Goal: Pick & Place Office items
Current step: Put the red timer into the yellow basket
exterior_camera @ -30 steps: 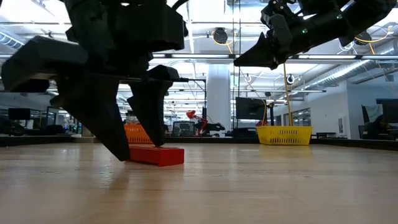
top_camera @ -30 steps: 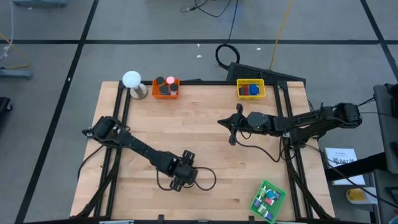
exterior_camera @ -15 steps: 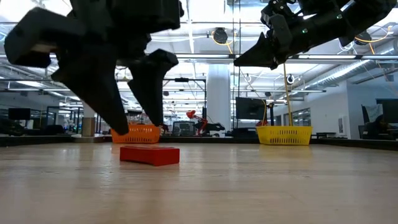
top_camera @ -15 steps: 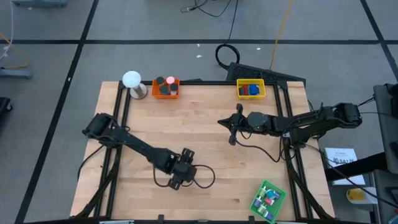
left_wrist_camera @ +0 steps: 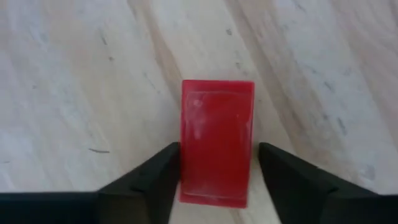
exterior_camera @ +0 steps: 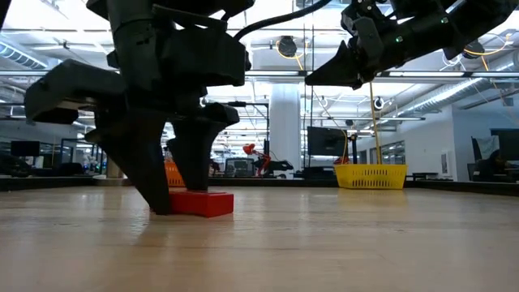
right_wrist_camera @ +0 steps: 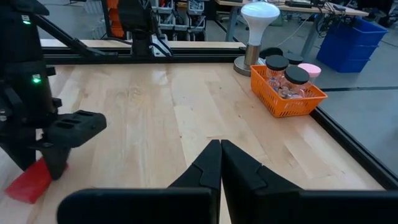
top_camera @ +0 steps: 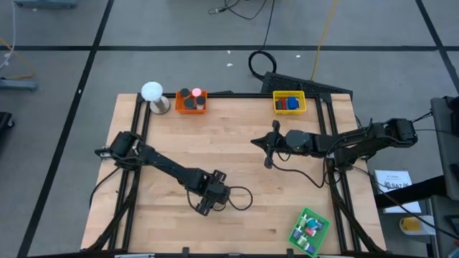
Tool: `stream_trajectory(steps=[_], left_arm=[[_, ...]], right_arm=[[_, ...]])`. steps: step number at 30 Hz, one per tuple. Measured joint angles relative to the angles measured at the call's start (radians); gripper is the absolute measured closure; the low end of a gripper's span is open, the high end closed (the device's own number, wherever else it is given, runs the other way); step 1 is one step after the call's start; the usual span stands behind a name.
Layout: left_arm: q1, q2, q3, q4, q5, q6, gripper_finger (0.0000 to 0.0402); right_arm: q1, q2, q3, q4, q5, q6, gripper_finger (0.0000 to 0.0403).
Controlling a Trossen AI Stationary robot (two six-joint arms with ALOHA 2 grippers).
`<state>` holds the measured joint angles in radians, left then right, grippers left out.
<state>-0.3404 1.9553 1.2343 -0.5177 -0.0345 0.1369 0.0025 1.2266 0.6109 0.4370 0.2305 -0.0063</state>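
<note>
1. High view: a pale wood surface in a black frame stands on grey floor. Along its far edge sit a white lamp, an orange tray with dark discs, and a yellow tray with blue and red pieces. A green tray with small bits lies at the near right corner. The left tool is low over the near middle; the right tool hangs further back, right of centre.
2. Low view: a red block lies flat on the surface between the left tool's fingers. A large hall with ceiling lights lies behind.
3. Left wrist view: fingers apart, either side of the block, just beside it.
4. Right wrist view: right tool together, empty.
</note>
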Motion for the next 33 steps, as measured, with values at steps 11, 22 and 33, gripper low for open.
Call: stream_trajectory(steps=[11,22,33], left_arm=[[0.073,-0.011,-0.003,0.128,-0.023,0.057,0.0252],[0.34,0.003,-0.001,0.669,0.004,0.067,0.0252],[0.504,0.129,0.104,0.715,0.065,-0.03,0.0252]], right_arm=[[0.022,-0.056,0.0,-0.077,0.012,-0.004,0.0403],[0.168,-0.363,-0.106,-0.318,0.502,0.09,0.0403],[0.169,-0.488,-0.199,-0.205,0.502,0.067,0.0403]])
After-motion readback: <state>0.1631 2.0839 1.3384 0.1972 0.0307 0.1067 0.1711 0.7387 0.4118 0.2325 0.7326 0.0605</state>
